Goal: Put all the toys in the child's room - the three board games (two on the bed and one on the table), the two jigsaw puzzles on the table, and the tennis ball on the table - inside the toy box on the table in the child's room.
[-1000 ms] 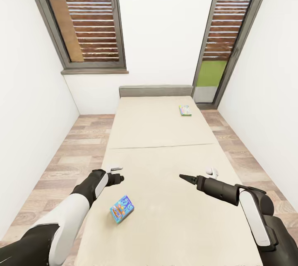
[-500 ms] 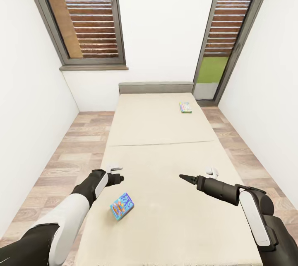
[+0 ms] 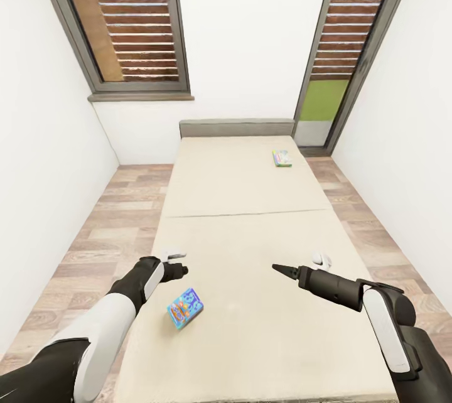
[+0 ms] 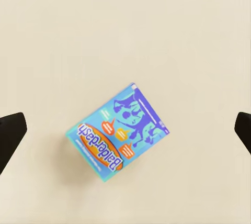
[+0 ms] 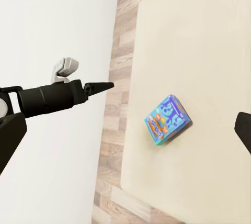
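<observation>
Head view looks down the length of the bed (image 3: 251, 246), with two of the board games lying on the beige mattress. The blue board game (image 3: 184, 308) sits near the foot end toward the robot's left, turned askew to the mattress edge, just below and beside the left gripper (image 3: 180, 269). The white-blue board game (image 3: 282, 158) lies well apart from it, up near the grey headboard (image 3: 236, 127) on the right side.

Left wrist view looks straight down on the blue board game (image 4: 119, 133), with the two dark fingertips (image 4: 10, 132) standing far to either side of it — the jaws are spread wide and hold nothing. The right gripper (image 3: 280, 270) hangs over the mattress, its fingers drawn to a narrow point in the head view, though whether they are fully closed I cannot tell; nothing is between them.

The blue box is likely light, stiff cardboard with a smooth printed face — slippery rather than fragile. Lying flat on a soft mattress, it offers only its thin edges, so a grip across the shorter width, with the fingers pressed slightly into the bedding on both long sides, looks the surest hold. A hard squeeze could buckle the lid.
</observation>
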